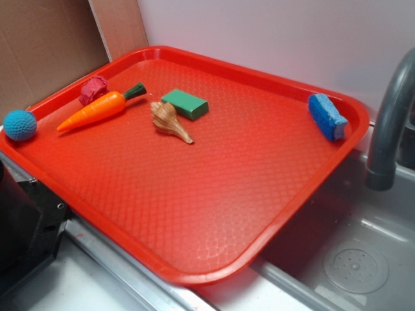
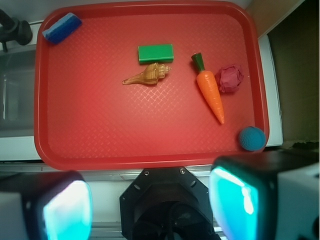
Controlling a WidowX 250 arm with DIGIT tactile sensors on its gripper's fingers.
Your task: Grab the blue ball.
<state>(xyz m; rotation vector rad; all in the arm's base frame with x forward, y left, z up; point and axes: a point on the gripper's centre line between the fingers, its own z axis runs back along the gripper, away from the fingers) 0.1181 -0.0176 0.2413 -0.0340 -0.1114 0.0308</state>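
Note:
The blue ball (image 1: pixel 20 125) is small, teal and bumpy. It sits in the left corner of the red tray (image 1: pixel 214 214), close to the rim. In the wrist view the ball (image 2: pixel 251 138) lies in the tray's lower right corner. My gripper (image 2: pixel 150 205) is open and empty, high above the tray's near edge, with both teal-padded fingers (image 2: pixel 232 200) wide apart at the bottom of the wrist view. The ball is just above the right finger in that view. The gripper is out of the exterior view.
On the tray lie an orange carrot (image 1: pixel 97 110), a crumpled red-purple lump (image 1: pixel 93 89), a green block (image 1: pixel 186 103), a seashell (image 1: pixel 168 120) and a blue sponge block (image 1: pixel 327 116). A grey faucet (image 1: pixel 389 116) and sink (image 1: pixel 350 259) are at the right. Cardboard (image 1: pixel 45 45) stands behind.

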